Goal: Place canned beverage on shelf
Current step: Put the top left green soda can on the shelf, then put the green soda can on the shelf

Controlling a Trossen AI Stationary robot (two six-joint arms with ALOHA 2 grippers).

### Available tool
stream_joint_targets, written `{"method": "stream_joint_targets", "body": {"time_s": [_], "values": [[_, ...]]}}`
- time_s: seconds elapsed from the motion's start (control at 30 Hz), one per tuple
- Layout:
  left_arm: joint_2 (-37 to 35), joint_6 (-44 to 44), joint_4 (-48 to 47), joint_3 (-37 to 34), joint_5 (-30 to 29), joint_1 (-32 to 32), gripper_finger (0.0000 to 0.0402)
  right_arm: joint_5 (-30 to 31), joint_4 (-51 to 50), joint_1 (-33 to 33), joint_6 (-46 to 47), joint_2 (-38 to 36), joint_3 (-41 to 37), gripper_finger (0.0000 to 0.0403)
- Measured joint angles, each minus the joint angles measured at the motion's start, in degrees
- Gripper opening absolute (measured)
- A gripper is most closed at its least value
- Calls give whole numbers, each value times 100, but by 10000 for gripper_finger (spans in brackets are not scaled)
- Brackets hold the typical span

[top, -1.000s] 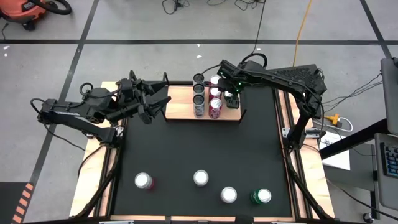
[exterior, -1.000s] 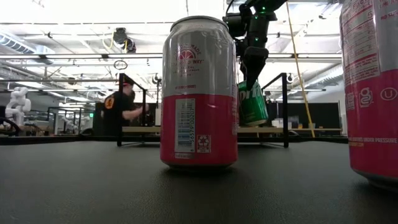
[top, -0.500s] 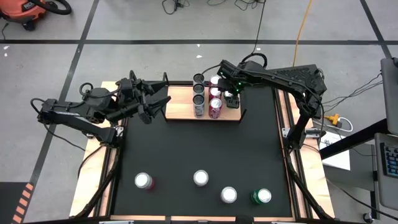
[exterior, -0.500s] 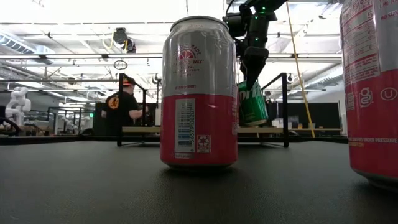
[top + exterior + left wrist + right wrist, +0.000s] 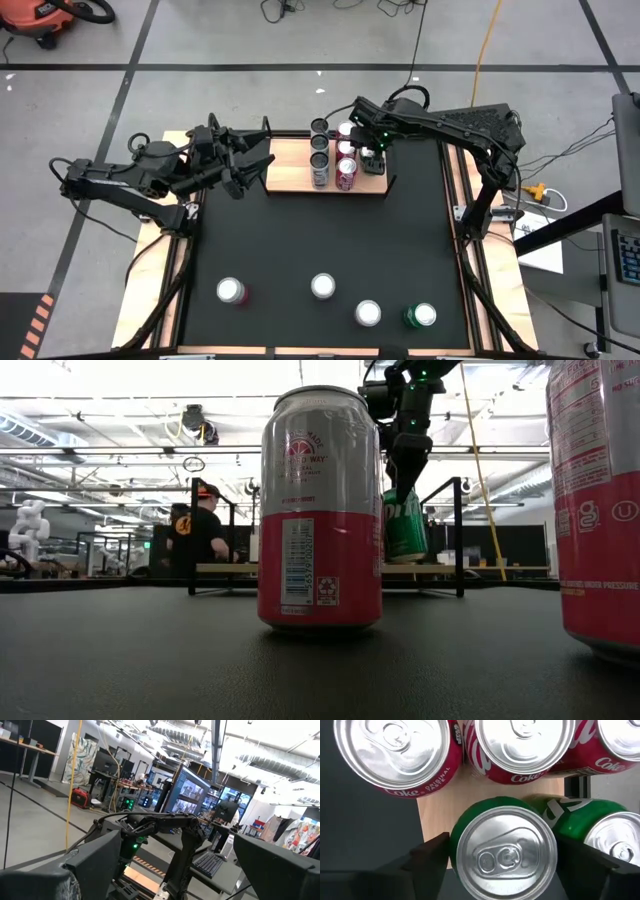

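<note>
Little was changed on the table between the earlier pictures and this one: in the low view the green can (image 5: 405, 525) was tilted a second before and stood nearly upright now, while a person (image 5: 205, 530) in the room behind was shifted slightly. Both arms were left as they were.

From above, the right gripper (image 5: 370, 155) was held over the shelf (image 5: 290, 170), at about one o'clock from the mat's centre, just beside the cans (image 5: 333, 155) already standing there. In its wrist view its jaws were seen closed on either side of the green can (image 5: 505, 852), which was poised above bare wood (image 5: 440, 807) next to red cans (image 5: 397, 755) and another green one (image 5: 600, 832). This hold was judged to serve for lowering the can into the free place without knocking its neighbours; whether its base was touching the board could not be told.

The left gripper (image 5: 245, 160) was parked at the shelf's nine o'clock end, its jaws spread and holding nothing. Four cans (image 5: 322, 286) were waiting at the six o'clock edge.
</note>
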Motion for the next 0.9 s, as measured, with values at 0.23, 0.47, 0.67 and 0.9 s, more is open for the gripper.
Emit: {"method": "stream_joint_targets", "body": {"time_s": [0.23, 0.47, 0.67, 0.9], "values": [[0, 0, -3, 0, -1, -1, 387, 158, 6, -6, -26, -20, 7, 319], [0, 0, -16, 0, -1, -1, 387, 293, -41, -6, -24, -32, 7, 319], [0, 0, -22, 0, -2, -1, 387, 437, -163, 54, 54, -300, 7, 315], [0, 0, -22, 0, -2, 0, 387, 280, 79, 156, 528, -542, 7, 297]]}}
